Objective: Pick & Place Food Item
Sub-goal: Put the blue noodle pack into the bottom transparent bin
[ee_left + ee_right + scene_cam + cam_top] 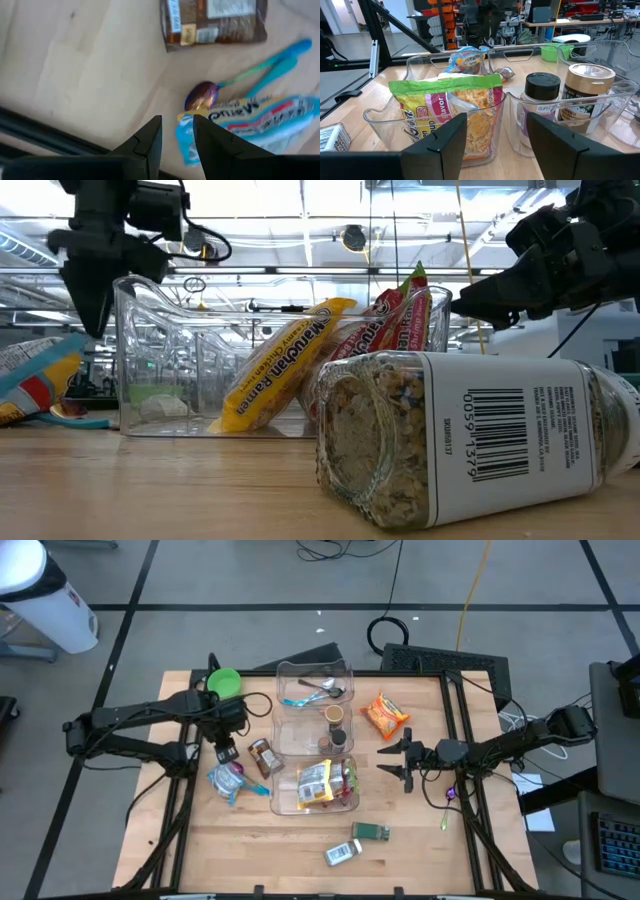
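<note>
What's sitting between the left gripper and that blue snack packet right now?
Nothing visible. The left gripper hangs partly open just above the blue packet's near end, empty; a spoon lies beside it, not in the way.

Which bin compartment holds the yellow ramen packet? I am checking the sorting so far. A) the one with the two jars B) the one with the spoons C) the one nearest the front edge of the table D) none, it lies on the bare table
C: in the high view the ramen packet stands in the clear bin section closest to the front edge, while the jars and spoons fill the sections behind it.
</note>
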Controlling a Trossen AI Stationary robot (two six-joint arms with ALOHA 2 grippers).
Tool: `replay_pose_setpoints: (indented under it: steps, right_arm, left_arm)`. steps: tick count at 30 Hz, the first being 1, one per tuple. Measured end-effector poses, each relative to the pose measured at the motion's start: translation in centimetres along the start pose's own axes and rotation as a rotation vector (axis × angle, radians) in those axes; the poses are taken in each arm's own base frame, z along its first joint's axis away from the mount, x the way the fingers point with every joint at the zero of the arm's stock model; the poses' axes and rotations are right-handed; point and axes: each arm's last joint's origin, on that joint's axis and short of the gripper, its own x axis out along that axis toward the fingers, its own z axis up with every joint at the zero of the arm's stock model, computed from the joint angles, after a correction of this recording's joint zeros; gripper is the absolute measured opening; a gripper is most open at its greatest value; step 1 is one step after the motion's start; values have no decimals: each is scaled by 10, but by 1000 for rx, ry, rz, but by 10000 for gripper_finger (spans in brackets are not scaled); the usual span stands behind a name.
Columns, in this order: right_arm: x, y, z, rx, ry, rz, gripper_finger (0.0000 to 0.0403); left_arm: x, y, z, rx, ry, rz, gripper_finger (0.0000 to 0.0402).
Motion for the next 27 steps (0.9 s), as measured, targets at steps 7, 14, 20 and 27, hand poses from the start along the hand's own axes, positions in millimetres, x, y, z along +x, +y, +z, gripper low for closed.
replay_pose_setpoints:
  steps: [7, 14, 20, 27]
  right_arm:
    - [0, 0, 0, 0, 0, 0, 199]
    - [0, 0, 0, 0, 0, 0, 199]
    - [0, 0, -1, -3, 14, -1, 199]
    - [0, 0, -3, 20, 30, 1, 199]
  left_arm:
    - [0, -1, 6, 234, -61, 12, 115]
    - [-6, -14, 30, 59, -297, -241, 115]
    - [-11, -33, 36, 18, -340, -447, 115]
    - [-10, -59, 31, 17, -338, -446, 115]
